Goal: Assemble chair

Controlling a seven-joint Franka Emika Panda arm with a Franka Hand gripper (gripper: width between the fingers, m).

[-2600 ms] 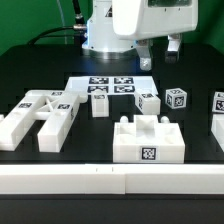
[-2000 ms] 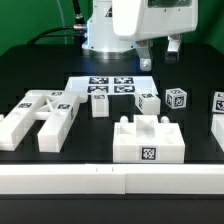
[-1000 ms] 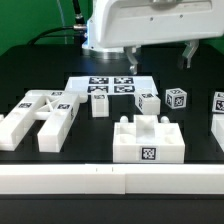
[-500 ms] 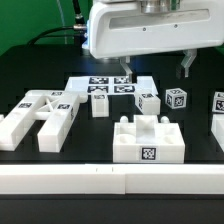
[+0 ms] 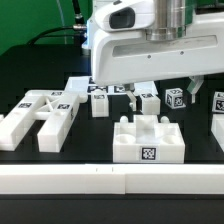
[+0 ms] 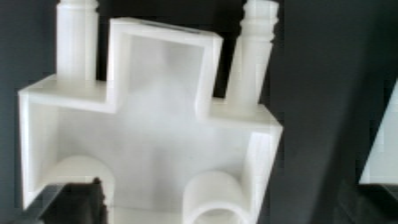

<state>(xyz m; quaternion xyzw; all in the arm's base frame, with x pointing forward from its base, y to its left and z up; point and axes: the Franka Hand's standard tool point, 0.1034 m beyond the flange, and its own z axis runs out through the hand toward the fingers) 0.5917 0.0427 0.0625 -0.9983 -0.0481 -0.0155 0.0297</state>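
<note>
Hovering my gripper [image 5: 162,92], jaws wide apart and empty, I see the notched block [image 5: 148,141] right below me, its long axis across the exterior view, lined up with my fingers [image 5: 192,88], so a straight descent looks next.

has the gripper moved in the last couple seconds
Yes. The gripper has come down and toward the camera: from high beyond the marker board to hanging open above the notched block.

No words or numbers can be read; only black-and-white square tags [image 5: 148,154] stand on the chair blocks [image 5: 130,140] and marker board [image 5: 78,86].
</note>
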